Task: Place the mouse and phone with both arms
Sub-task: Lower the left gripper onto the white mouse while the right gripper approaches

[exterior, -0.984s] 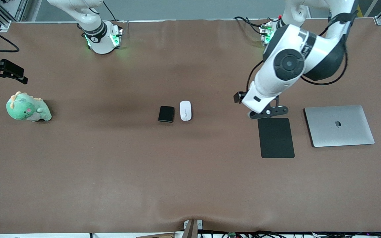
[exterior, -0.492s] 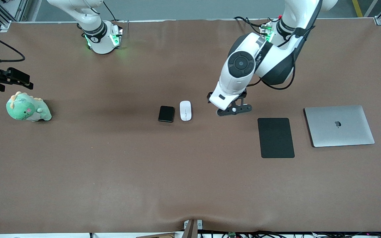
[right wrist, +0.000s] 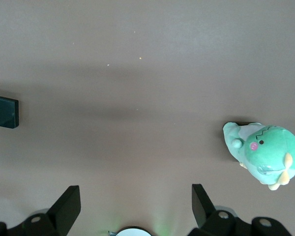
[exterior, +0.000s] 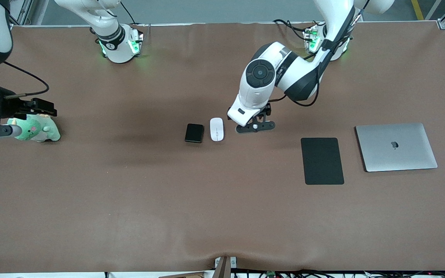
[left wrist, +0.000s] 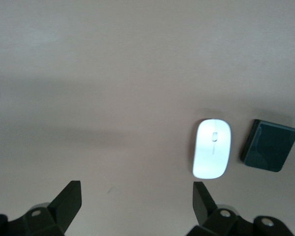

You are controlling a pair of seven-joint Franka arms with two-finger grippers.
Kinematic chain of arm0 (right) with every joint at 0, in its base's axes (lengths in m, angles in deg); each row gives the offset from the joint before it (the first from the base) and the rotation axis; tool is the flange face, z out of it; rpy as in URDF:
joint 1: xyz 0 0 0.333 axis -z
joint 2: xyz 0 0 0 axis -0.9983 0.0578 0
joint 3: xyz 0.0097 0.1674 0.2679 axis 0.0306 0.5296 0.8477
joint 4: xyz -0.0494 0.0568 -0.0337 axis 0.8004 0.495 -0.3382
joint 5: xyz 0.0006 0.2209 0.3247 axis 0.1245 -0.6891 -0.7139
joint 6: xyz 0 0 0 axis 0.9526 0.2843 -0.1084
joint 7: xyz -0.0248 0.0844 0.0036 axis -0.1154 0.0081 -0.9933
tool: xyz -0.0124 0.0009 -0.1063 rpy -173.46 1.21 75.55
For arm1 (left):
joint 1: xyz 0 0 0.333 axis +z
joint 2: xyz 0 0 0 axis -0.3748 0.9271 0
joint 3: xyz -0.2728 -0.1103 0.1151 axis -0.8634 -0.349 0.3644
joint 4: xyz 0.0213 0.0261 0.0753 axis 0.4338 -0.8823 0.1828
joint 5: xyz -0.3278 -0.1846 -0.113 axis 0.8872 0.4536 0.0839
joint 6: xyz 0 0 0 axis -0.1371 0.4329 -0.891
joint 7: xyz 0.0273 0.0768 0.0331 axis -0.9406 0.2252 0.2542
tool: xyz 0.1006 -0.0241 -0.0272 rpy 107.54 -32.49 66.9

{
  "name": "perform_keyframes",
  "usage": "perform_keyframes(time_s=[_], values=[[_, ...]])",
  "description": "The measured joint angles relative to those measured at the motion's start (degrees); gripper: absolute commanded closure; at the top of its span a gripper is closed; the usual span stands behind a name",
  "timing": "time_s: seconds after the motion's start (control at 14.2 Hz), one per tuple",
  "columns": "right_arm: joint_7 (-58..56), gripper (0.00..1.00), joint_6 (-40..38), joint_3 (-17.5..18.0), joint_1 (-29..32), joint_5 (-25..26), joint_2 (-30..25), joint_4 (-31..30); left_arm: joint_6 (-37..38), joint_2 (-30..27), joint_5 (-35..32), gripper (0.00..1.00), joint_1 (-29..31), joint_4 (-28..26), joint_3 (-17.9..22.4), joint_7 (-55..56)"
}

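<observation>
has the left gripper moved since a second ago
Yes. The left gripper, open, has swung from over the mouse pad toward the right arm's end, now beside the mouse.

You see a matt brown table cover [exterior: 129,185], cloth-like, with slight ripples near the front camera's edge. The mouse [exterior: 216,129] looks like smooth, glossy white plastic. The phone [exterior: 194,133] beside it is a smooth black slab with a faint sheen. The mouse pad [exterior: 322,161] is flat matt black, the laptop [exterior: 396,146] brushed silver metal. The green dinosaur toy [right wrist: 265,153] is soft plush.
</observation>
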Motion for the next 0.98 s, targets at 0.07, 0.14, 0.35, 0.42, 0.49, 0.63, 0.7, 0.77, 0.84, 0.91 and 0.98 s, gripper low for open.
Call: perform_keyframes(time_s=[0.07, 0.14, 0.35, 0.42, 0.49, 0.63, 0.7, 0.77, 0.84, 0.91, 0.98], values=[[0.00, 0.00, 0.09, 0.00, -0.11, -0.02, 0.44, 0.01, -2.37, 1.42, 0.00, 0.00, -0.84, 0.19, -0.03, 0.00], [0.00, 0.00, 0.32, 0.00, -0.12, -0.06, 0.96, 0.01, -4.83, 3.16, 0.00, 0.00, -1.67, 0.77, -0.04, 0.00], [0.00, 0.00, 0.87, 0.11, -1.15, -0.30, 2.64, 0.01, -7.84, 8.16, 0.00, 0.00, -3.06, 4.99, -0.13, 1.11], [0.02, 0.00, 1.26, 0.14, -2.00, -0.31, 3.02, 0.03, -7.91, 9.59, 0.00, 0.00, -3.71, 7.00, -0.20, 3.15], [0.05, 0.00, 1.76, 0.17, -2.80, -0.31, 3.35, 0.03, -7.88, 10.88, 0.00, 0.00, -4.61, 8.70, -0.20, 5.36], [0.07, 0.00, 2.37, 0.19, -3.98, -0.33, 3.86, 0.03, -7.87, 13.04, 0.00, 0.00, -6.46, 10.39, -0.18, 7.79], [0.08, 0.00, 2.42, 0.21, -4.36, -0.48, 3.98, 0.03, -7.87, 13.96, 0.00, 0.00, -7.05, 10.69, -0.16, 8.53], [0.15, 0.00, 2.42, 0.22, -4.70, -0.83, 4.02, 0.03, -7.87, 14.86, 0.00, 0.00, -7.33, 11.08, -0.09, 9.09], [0.44, 0.00, 2.42, 0.23, -4.95, -1.36, 4.06, 0.02, -7.87, 15.74, -0.05, 0.00, -7.39, 11.54, -0.05, 9.15], [1.17, 0.00, 2.35, 0.22, -5.12, -2.14, 4.12, 0.00, -7.88, 16.51, -0.31, 0.00, -7.39, 11.99, -0.03, 9.15], [2.33, 0.00, 2.22, 0.22, -5.22, -3.17, 4.21, -0.04, -7.89, 17.10, -0.73, 0.00, -7.45, 12.35, -0.03, 9.17]])
